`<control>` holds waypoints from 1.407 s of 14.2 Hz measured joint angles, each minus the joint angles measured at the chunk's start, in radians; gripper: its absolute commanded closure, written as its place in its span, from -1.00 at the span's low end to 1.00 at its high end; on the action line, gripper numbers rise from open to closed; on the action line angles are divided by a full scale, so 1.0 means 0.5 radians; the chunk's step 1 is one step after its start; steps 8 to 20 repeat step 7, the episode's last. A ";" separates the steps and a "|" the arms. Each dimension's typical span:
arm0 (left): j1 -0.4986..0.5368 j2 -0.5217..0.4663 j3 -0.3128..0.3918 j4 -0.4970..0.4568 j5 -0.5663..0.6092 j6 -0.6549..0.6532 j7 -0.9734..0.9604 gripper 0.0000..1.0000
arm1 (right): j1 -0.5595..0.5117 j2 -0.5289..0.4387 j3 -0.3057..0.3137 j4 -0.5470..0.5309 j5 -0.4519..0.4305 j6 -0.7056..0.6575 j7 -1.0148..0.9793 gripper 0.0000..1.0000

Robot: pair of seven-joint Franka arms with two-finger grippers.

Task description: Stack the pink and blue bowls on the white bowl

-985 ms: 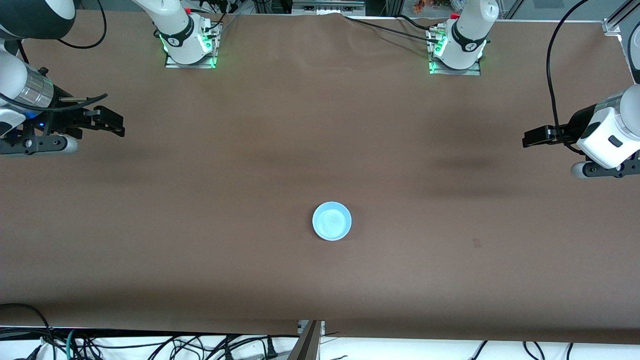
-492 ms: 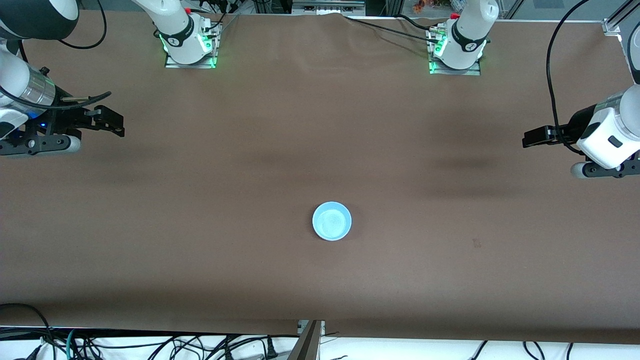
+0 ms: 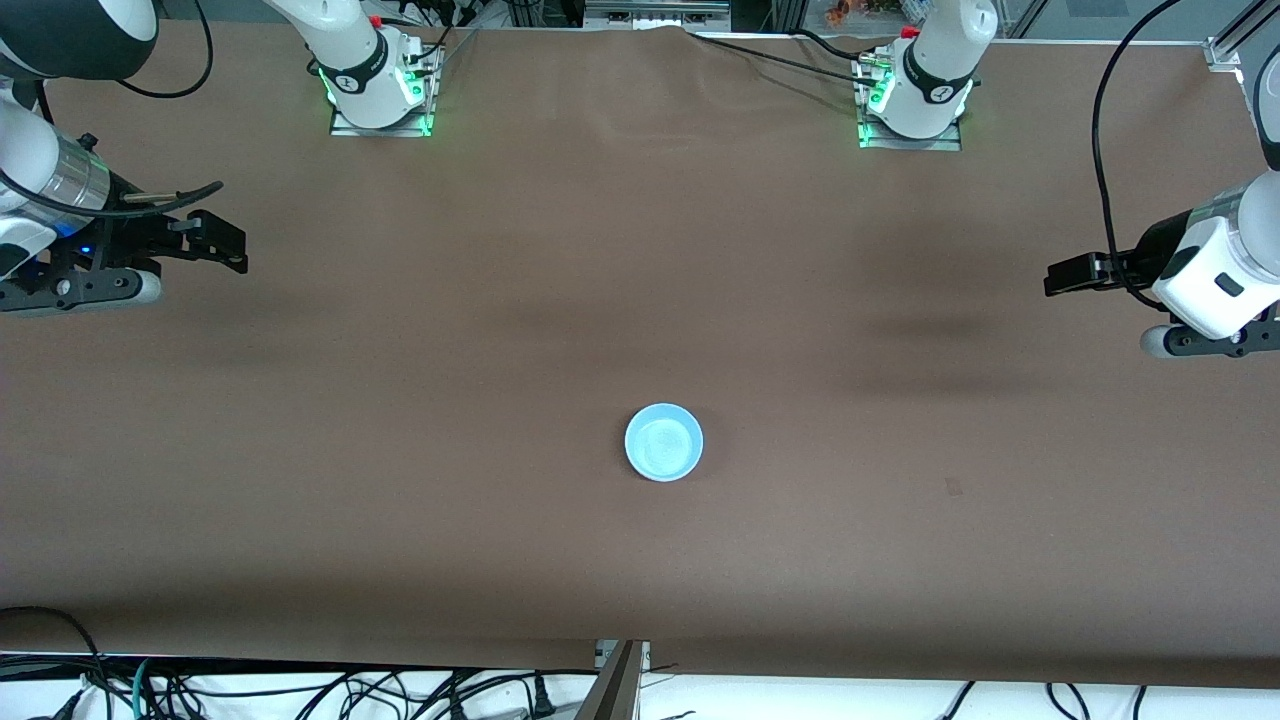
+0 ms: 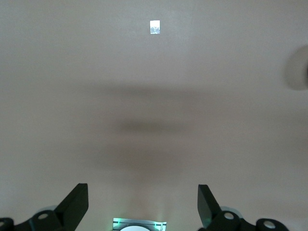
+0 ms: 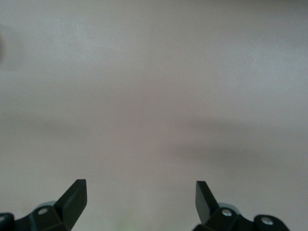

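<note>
Blue bowl (image 3: 664, 442) alone near mid-bench, rather toward the front camera's edge, upright, rim up; no pink or white bowl separately visible from above, so either nested underneath or absent — cannot tell from this angle. Judged close to done, or at a retreat stage: both arms parked, waiting at opposite ends of the brown bench (image 3: 640, 250). Left tool (image 3: 1065, 275) over the left arm's end, well apart from the bowl; right tool (image 3: 225, 245) over the right arm's end, likewise well apart. Both spread wide and holding nothing, per the wrist views: left tool (image 4: 143, 204) with 2 dark fingertips apart over bare bench, right tool (image 5: 141, 199) the same. For doing the step well: if stack complete, keep clear of it and avoid any sweep across mid-bench; if a bowl remains to be placed, come down from above, grip on the rim, lower concentric and level, release only once seated — glossy, shallow, likely to slide if dropped off-centre. Front view alone gives bowl position and both arms at once. Left wrist view alone gives a small pale square mark (image 4: 154, 27) on the bench and a blurred pale round shape (image 4: 298, 67) at frame edge, identity unclear. Right wrist view: bare bench only.
</note>
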 measured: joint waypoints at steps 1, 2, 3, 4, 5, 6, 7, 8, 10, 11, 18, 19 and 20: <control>0.000 0.001 0.000 0.005 0.000 0.001 0.000 -1.00 | 0.000 0.000 0.000 0.001 -0.002 0.000 -0.005 -1.00; 0.000 0.003 0.000 0.010 0.000 0.001 0.000 -1.00 | -0.001 0.000 0.000 0.001 -0.006 0.000 -0.007 -1.00; 0.000 0.004 0.000 0.015 0.000 0.002 0.000 -1.00 | -0.001 0.000 0.000 0.001 -0.010 0.000 -0.009 -1.00; 0.000 0.005 0.000 0.017 0.000 0.002 0.000 -1.00 | -0.001 0.000 0.000 0.001 -0.013 0.000 -0.012 -1.00; 0.000 0.006 0.000 0.018 0.000 0.002 0.000 -1.00 | -0.002 0.000 0.000 0.001 -0.014 0.000 -0.014 -1.00; 0.000 0.007 0.000 0.019 0.000 0.002 0.000 -1.00 | -0.002 0.000 0.000 0.002 -0.015 0.000 -0.017 -1.00; 0.000 0.007 0.000 0.019 0.000 0.002 0.000 -1.00 | -0.002 0.000 0.000 0.001 -0.015 0.000 -0.018 -1.00; 0.000 0.007 0.000 0.019 0.000 0.002 0.000 -1.00 | -0.002 0.000 0.000 0.001 -0.015 0.000 -0.018 -1.00; 0.000 0.007 0.000 0.019 0.000 0.002 0.000 -1.00 | -0.002 0.000 0.000 0.001 -0.015 0.000 -0.018 -1.00; 0.000 0.007 0.000 0.019 0.000 0.002 0.000 -1.00 | -0.002 0.000 0.000 0.001 -0.015 0.000 -0.018 -1.00; 0.000 0.007 0.000 0.019 0.000 0.002 0.000 -1.00 | -0.002 0.000 0.000 0.001 -0.015 0.000 -0.018 -1.00; 0.000 0.007 0.000 0.019 0.000 0.002 0.000 -1.00 | -0.002 0.000 0.000 0.001 -0.015 0.000 -0.018 -1.00; 0.000 0.007 0.000 0.019 0.000 0.002 0.000 -1.00 | -0.002 0.000 0.000 0.001 -0.015 0.000 -0.018 -1.00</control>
